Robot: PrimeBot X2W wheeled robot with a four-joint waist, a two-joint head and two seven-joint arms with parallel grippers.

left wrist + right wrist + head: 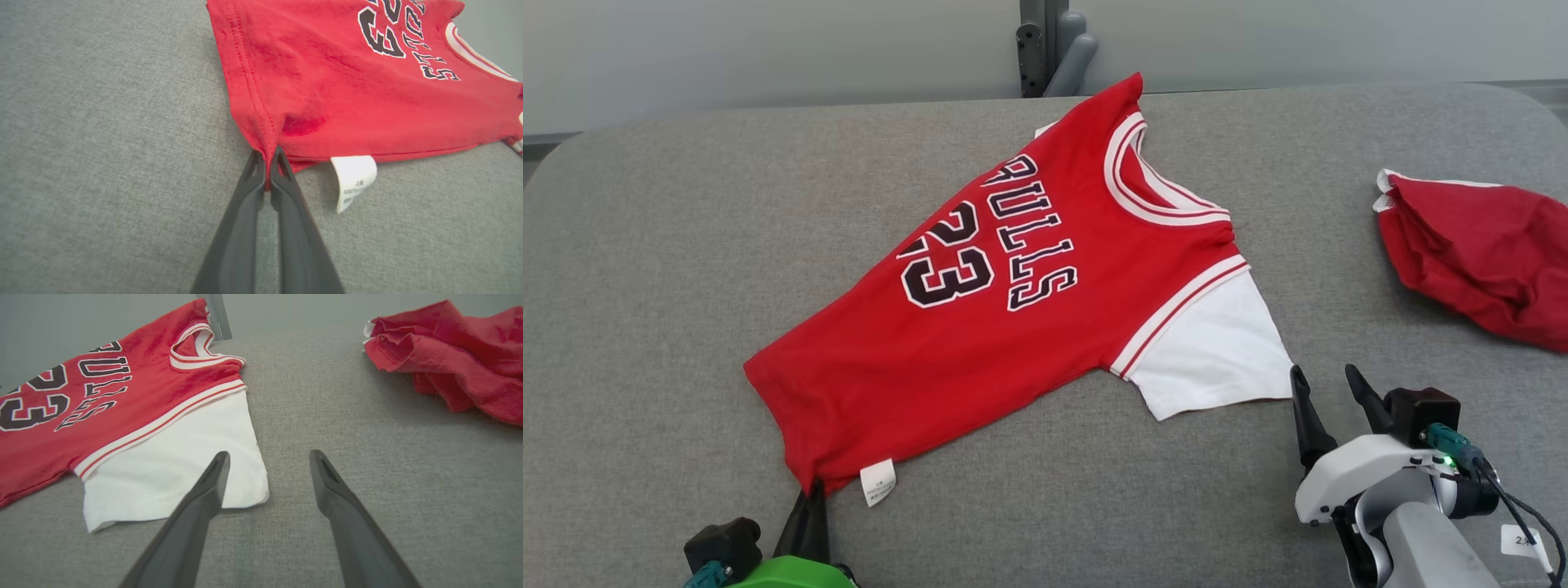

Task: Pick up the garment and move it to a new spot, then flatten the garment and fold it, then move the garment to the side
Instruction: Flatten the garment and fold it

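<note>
The garment is a red jersey with a white sleeve and dark lettering, lying spread on the grey surface. My left gripper is shut on its near hem corner; the left wrist view shows the gripper pinching the red hem of the garment, beside a white care label. My right gripper stands open just right of the white sleeve's corner. In the right wrist view that gripper has nothing between its fingers, its left finger over the edge of the garment.
A second, crumpled red cloth lies at the right edge, also seen as the red cloth in the right wrist view. A grey post rises behind the far edge. Bare grey fabric lies to the left and front.
</note>
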